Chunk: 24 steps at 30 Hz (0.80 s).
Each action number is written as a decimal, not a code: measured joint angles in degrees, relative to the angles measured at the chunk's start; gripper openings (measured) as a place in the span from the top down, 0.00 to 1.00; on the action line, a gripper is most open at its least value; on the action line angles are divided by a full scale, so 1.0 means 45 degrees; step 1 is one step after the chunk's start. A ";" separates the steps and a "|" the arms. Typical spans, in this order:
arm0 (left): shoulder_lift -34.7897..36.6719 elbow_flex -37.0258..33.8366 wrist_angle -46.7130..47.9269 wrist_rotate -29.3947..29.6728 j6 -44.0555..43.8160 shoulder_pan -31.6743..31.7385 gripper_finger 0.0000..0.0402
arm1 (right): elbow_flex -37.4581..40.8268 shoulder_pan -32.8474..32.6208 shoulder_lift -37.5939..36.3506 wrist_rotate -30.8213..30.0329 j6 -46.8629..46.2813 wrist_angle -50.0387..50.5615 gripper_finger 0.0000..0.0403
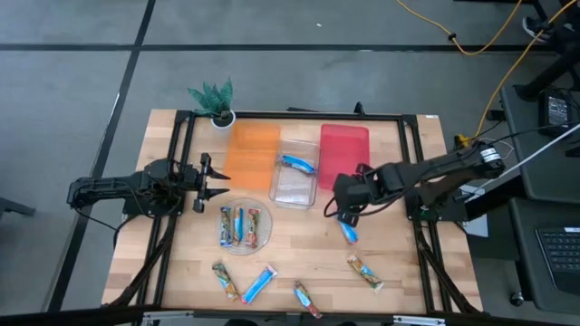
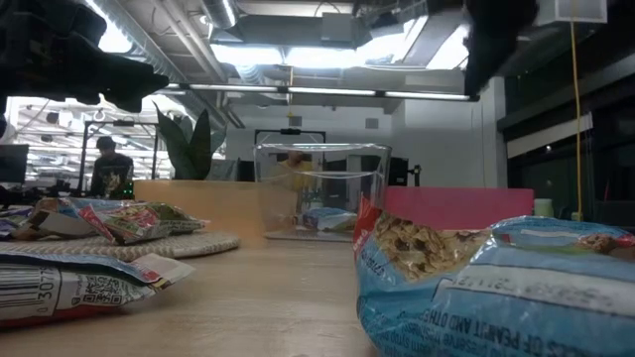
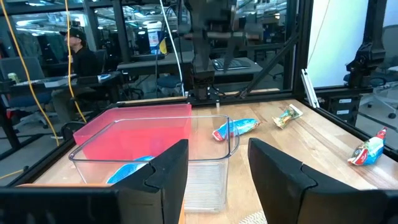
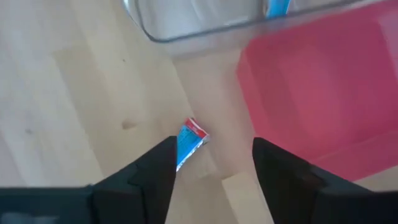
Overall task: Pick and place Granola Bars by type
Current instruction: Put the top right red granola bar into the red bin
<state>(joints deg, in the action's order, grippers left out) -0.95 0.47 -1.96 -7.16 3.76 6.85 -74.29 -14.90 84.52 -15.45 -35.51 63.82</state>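
Note:
My right gripper (image 1: pixel 348 210) (image 4: pixel 214 163) is open and high above a blue-wrapped granola bar (image 1: pixel 348 232) (image 4: pixel 188 142) that lies flat on the wood beside the red bin (image 4: pixel 317 93). The bar shows between the fingers, untouched. My left gripper (image 1: pixel 214 181) (image 3: pixel 217 168) is open, held over the table's left part beside the round clear plate (image 1: pixel 268 217), and touches nothing. Three tan multicoloured bars (image 1: pixel 240 226) lie on the plate. One blue bar (image 1: pixel 297 163) lies in the clear bin (image 1: pixel 295 186). More bars lie near the near edge: tan (image 1: pixel 225 279), blue (image 1: pixel 258 284), tan (image 1: pixel 306 299), tan (image 1: pixel 364 270).
An orange tray (image 1: pixel 251 154), the clear bin and the red bin (image 1: pixel 344 149) stand in a row at the far side. A small potted plant (image 1: pixel 213 101) stands at the far left corner. A black frame edges the table. Bare wood lies between the plate and the right gripper.

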 joint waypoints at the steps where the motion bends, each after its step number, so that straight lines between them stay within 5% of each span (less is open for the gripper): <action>1: 0.0000 0.0000 0.0000 0.0000 0.0001 0.0005 0.60 | 0.0400 0.0000 0.0000 0.0002 -0.0122 -0.0312 0.47; 10: 0.0000 0.0000 0.0000 0.0004 0.0001 0.0000 0.60 | 0.2903 0.0232 0.0056 0.0629 -0.1454 -0.2361 0.47; 24: 0.0000 0.0000 0.0000 0.0000 0.0001 0.0000 0.60 | 0.3246 0.0313 0.0056 0.0763 -0.2873 -0.2662 0.47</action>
<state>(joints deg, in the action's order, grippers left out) -0.95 0.47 -1.96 -7.16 3.77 6.85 -59.68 -13.49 84.77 -12.02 -48.44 51.84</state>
